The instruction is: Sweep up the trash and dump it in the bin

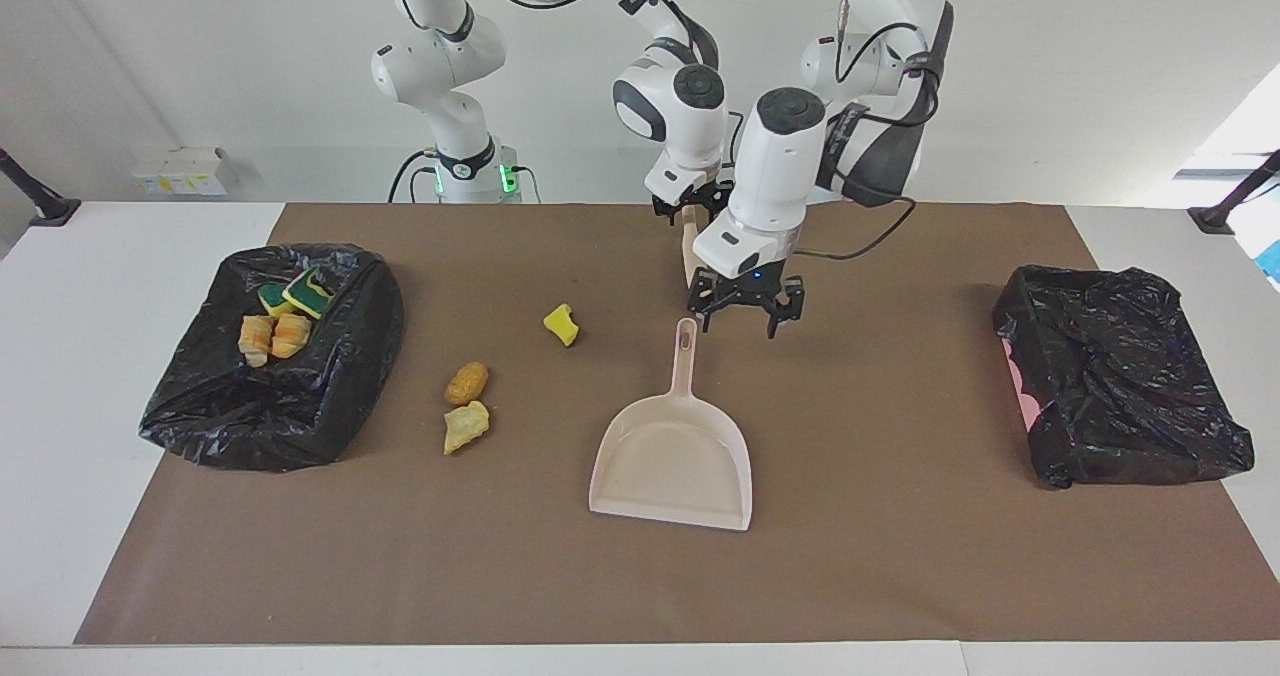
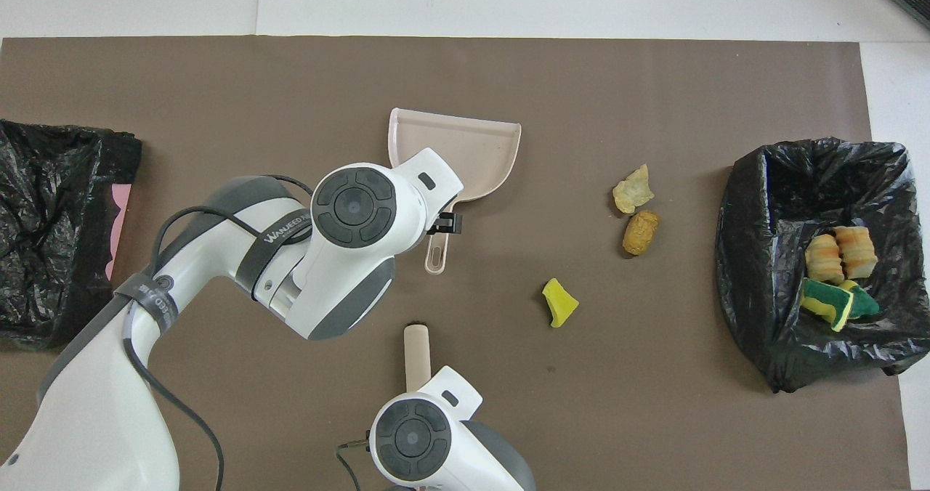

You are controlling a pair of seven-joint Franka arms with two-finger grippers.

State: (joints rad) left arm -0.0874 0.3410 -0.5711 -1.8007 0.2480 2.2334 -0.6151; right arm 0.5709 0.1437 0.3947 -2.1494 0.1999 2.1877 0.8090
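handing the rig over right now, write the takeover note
Left gripper: open, low over the grip end of the dustpan's handle, holding nothing.
Right gripper: at the top of the hand brush, nearer the robots than the dustpan; grip not confirmed.
Trash: four pieces already in the black-lined bin at the right arm's end. Three loose on the mat between that bin and the dustpan: yellow sponge piece, tan lump, pale scrap.
Second bagged bin sits at the left arm's end.
Left: grasp dustpan and brush, sweep the three pieces in, dump them.
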